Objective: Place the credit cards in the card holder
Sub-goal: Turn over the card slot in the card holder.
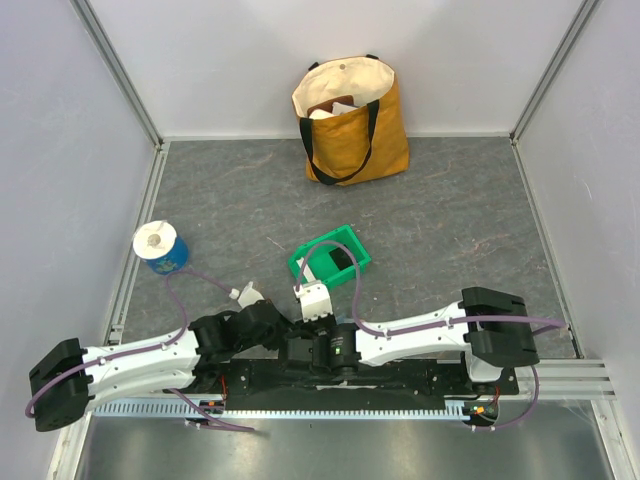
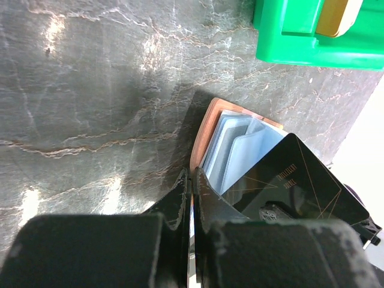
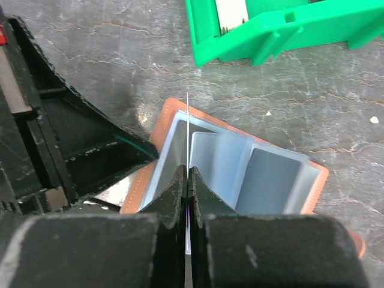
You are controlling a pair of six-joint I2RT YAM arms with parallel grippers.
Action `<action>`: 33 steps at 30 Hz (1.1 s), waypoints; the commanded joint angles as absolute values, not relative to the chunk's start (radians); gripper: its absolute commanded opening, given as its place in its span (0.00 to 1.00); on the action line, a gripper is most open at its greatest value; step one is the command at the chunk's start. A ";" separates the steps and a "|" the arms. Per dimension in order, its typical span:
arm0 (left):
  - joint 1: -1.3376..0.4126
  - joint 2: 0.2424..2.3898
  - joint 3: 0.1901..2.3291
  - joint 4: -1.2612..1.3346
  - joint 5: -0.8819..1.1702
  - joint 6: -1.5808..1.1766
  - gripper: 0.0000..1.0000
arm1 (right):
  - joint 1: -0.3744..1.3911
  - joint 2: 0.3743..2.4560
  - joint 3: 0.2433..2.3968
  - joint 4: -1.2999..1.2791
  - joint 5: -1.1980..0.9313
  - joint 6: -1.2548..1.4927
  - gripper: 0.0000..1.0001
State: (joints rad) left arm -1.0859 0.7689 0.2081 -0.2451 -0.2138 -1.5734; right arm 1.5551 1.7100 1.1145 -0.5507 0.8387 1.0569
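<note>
Item: grey marbled table (image 1: 450,230), with a green bin (image 3: 270,30) at mid-table just far of the work. The bin holds a white flat piece that may be a second card, though this cannot be confirmed. Card holder (image 3: 270,177) – terracotta-brown outer skin, pale blue-grey lining, lying open and flat at the near centre of the table directly under both wrists. Its long axis runs left to right with a slight skew, and its fanned pockets stand up with their mouths open. Credit card (image 2: 294,186) – dark, glossy, with fine gold line-work and small lettering. It stands on edge over the holder, its plane running near to far across the holder's long axis, so it shows only as a thin line in the right wrist view. Right gripper (image 3: 188,173) – jaws clamped on this card. The card projects straight ahead of the claw, with its leading edge at the leftmost pocket by the far-left rim. Whether it has entered the slot cannot be told. Left gripper (image 2: 192,179) – jaws together at the holder's left rim, by the look of it pinching that edge to steady it. Judgement: both arms are equally close, and the coming move turns on keeping the card's edge in line with that pocket mouth.
</note>
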 commanded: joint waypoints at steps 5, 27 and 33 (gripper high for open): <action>-1.091 0.764 0.221 -0.255 -0.268 -1.588 0.02 | 1.574 1.674 1.112 -0.710 0.930 1.164 0.00; -1.092 0.871 0.150 -0.256 -0.307 -1.651 0.02 | 1.422 1.204 0.677 -0.446 0.640 1.196 0.00; -1.091 0.870 0.155 -0.262 -0.310 -1.649 0.02 | 1.370 1.180 0.600 -0.379 0.574 1.181 0.00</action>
State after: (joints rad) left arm -1.0863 0.8513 0.1745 -0.1879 -0.2596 -1.6333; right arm 1.3972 1.2144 0.6357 -0.4622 0.6266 1.1648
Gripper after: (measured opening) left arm 0.024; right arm 0.009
